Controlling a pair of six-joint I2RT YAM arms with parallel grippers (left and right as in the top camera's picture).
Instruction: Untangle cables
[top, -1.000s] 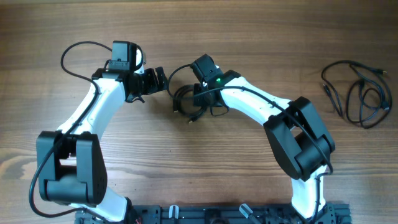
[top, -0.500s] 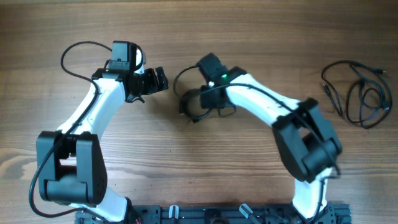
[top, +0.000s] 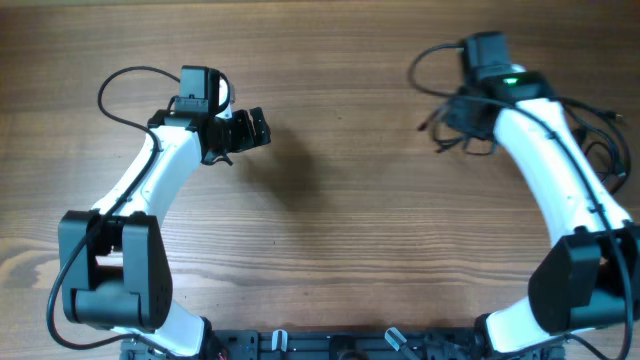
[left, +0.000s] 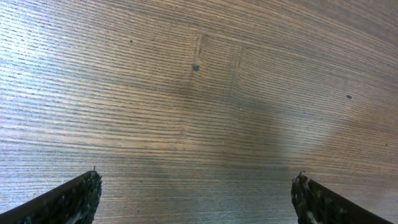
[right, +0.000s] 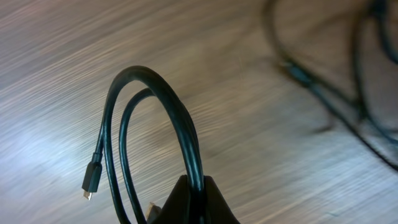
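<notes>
Looped black cable (right: 163, 106) pinched in the right tool (right: 194, 190), over the right part of the tabletop (top: 330, 240).
Two loops arch up from the tightly closed jaws, and a small plug end (right: 92, 178) hangs at the left. The cable seems to hang clear of the wood, though the overhead view is cluttered there. A second cable bundle (right: 298, 73) lies blurred near the tabletop's right edge. The left tool (top: 256, 128) is well apart, spread wide and empty.
</notes>
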